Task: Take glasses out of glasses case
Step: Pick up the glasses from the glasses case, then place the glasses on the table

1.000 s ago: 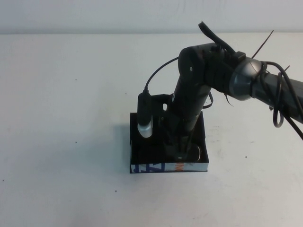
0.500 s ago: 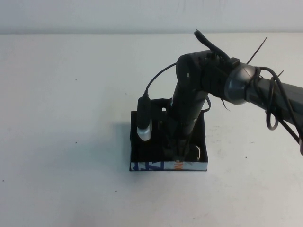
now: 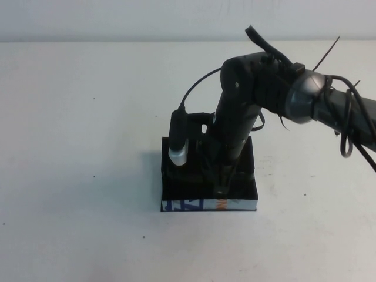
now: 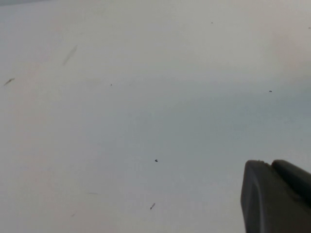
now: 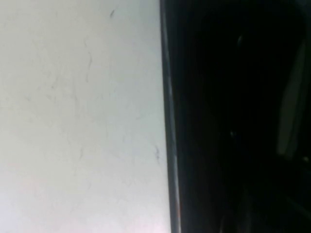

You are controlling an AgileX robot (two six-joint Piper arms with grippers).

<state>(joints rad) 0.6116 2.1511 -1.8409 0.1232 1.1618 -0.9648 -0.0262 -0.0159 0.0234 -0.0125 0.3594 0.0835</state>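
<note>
The white table (image 3: 76, 117) stretched bare to a pale wall. The glasses case (image 3: 247, 176) sat open near its middle, white printed side facing the camera. The right gripper (image 3: 222, 187) reached down inside; its opening could not be told. A lens glint visible half a second earlier had vanished, so the glasses were hidden, perhaps grasped. The left gripper (image 4: 277, 194) hung over bare table, apparently closed
</note>
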